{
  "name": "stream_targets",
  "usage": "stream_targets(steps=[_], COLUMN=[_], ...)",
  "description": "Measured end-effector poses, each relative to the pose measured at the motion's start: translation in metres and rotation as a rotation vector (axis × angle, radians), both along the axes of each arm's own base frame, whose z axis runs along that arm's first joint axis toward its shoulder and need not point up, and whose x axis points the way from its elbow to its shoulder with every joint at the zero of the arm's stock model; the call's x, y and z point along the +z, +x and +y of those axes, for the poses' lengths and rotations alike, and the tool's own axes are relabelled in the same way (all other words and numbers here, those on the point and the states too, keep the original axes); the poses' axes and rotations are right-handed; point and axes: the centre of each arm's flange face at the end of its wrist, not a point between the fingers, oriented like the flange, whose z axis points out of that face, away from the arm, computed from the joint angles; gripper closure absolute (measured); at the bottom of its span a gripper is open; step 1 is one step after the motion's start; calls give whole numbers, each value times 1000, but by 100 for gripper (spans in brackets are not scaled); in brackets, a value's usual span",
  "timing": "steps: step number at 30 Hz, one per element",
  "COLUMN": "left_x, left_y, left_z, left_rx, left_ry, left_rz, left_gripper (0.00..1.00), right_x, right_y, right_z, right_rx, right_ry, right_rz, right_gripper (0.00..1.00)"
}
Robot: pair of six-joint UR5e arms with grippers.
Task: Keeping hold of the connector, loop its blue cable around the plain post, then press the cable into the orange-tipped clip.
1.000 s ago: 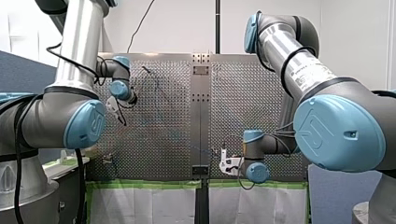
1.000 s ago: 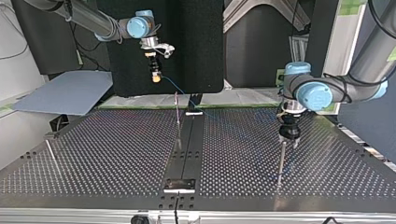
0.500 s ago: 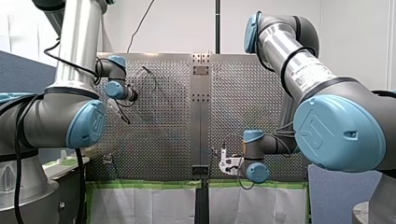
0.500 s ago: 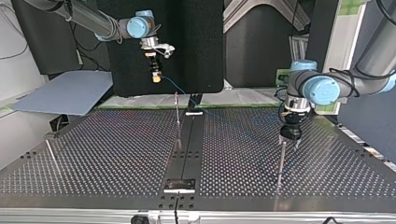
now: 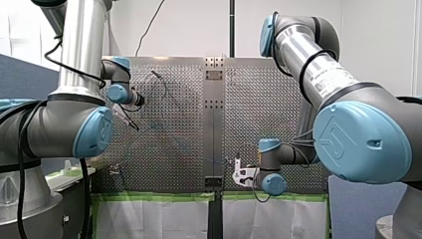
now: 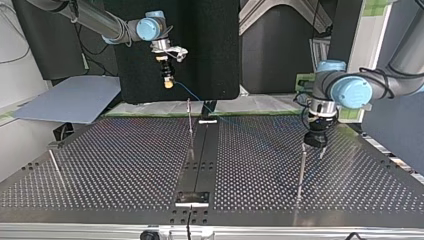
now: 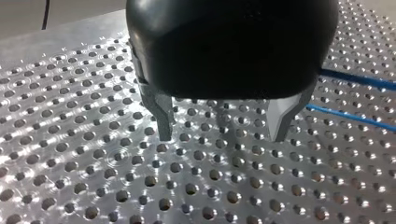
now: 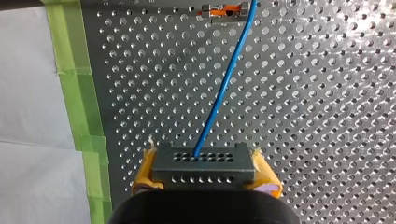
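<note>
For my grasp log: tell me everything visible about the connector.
The connector is a dark rectangular block, plastic-looking, with two rows of small holes on its face. It is clamped by its short ends between the right end effector's yellow pads, above the table. The blue cable leaves one upper-row hole.

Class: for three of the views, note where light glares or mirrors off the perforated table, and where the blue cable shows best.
Left wrist view: strong glare on the perforated table beside my open left claw, whose housing is dark. Right wrist view: glare on the table's right side, the blue cable standing out against the table. Top view: the darker table mirrors the post under my left claw.
</note>
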Motion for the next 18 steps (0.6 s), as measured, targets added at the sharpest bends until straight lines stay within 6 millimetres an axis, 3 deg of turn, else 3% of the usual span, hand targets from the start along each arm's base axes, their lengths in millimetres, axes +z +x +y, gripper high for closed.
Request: stream_targets(steps=[10,18], left_x=[-8,-2], left_y=[-16,-25], left_z=[1,3], left_rx=[-29,-14], left_ry=[8,47], left_rz=[13,22], left_gripper=[0,0], right_x=[0,0], right_y=[1,2], right_z=[1,1], right_rx=[3,10], right_ry=[0,0], right_rz=[0,-1], right_gripper=[100,100])
